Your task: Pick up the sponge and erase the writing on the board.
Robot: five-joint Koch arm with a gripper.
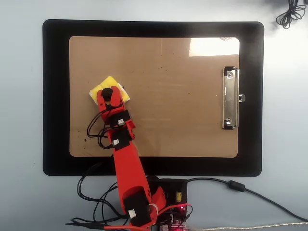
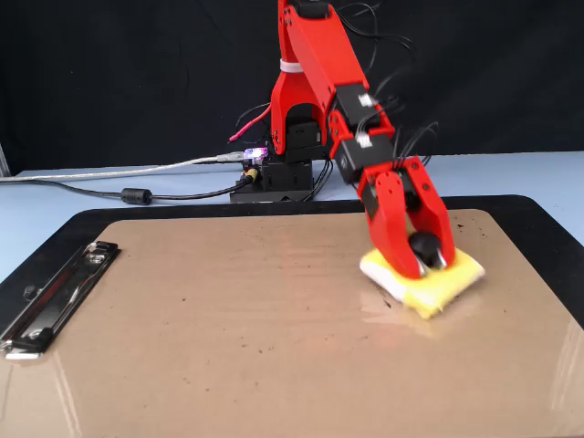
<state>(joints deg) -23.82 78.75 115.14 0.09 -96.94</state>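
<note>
Currently, gripper [image 2: 422,254]: jaws clamped on the sponge's black knob.
Sponge [image 1: 119,93]: flat on the board [image 1: 163,106], left side in the overhead view.
Writing: none visible beside the sponge.
Risk: uneven pressure could tilt the sponge, missing strokes beneath it.

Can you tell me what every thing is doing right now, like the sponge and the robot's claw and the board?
Sponge: lying flat on the board, held by its black knob.
Gripper: shut on the sponge's knob.
Board: flat on the black mat, glossy, with no letters showing.
Writing: none in sight; any left would be hidden under the sponge.
Clip: closed, lying flat on the board.
Mat: flat under the board.
</note>
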